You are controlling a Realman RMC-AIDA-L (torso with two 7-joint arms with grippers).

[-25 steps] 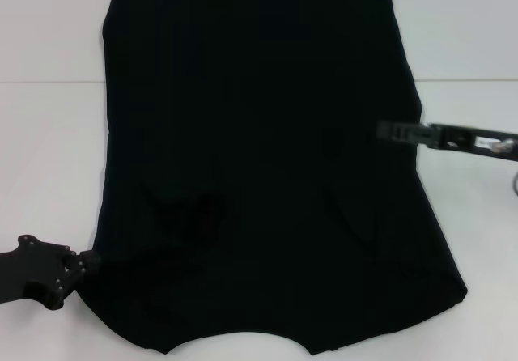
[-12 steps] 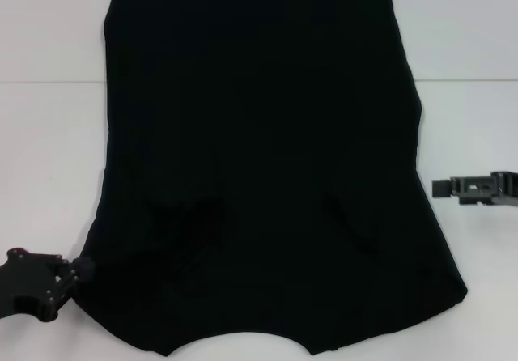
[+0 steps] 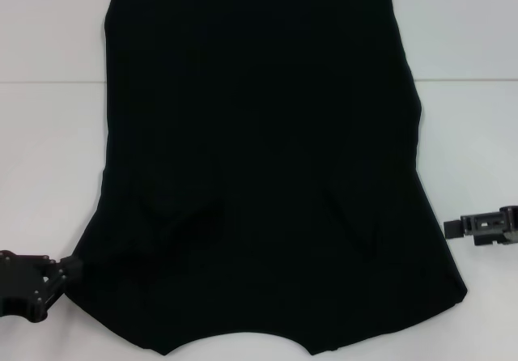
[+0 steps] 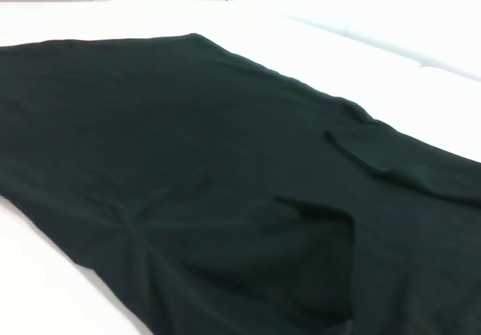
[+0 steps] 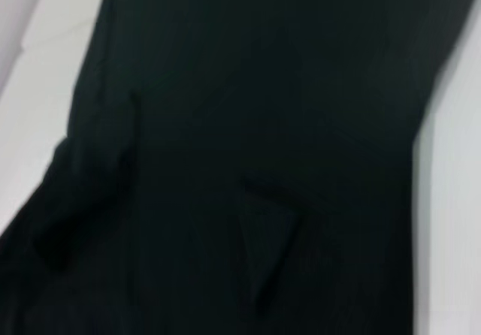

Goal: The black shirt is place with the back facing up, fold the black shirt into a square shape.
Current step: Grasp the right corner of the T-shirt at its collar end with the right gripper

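Black shirt (image 3: pixel 259 159) spread flat on white tabletop (image 3: pixel 48 134), covering most of the middle. Straight hem at far side, curved neckline at near edge, toward the robot. Both sleeves folded inward onto the body, making two angled flaps in the near half, one on the left and one on the right. Outline narrower at far end, wider at near end.

Left hand (image 3: pixel 69 270) low at the near left, at the shirt's near left corner, gripping its edge. Fingers closed. Holding the shirt.

Right hand (image 3: pixel 452 227) at the right side, just beside the shirt's right edge, apart from the fabric, over bare tabletop. Opening cannot be told; nothing held.

Left wrist view showing the shirt (image 4: pixel 210 177) with both sleeve flaps. Right wrist view filled with the shirt (image 5: pixel 248 125), one folded flap near the middle.
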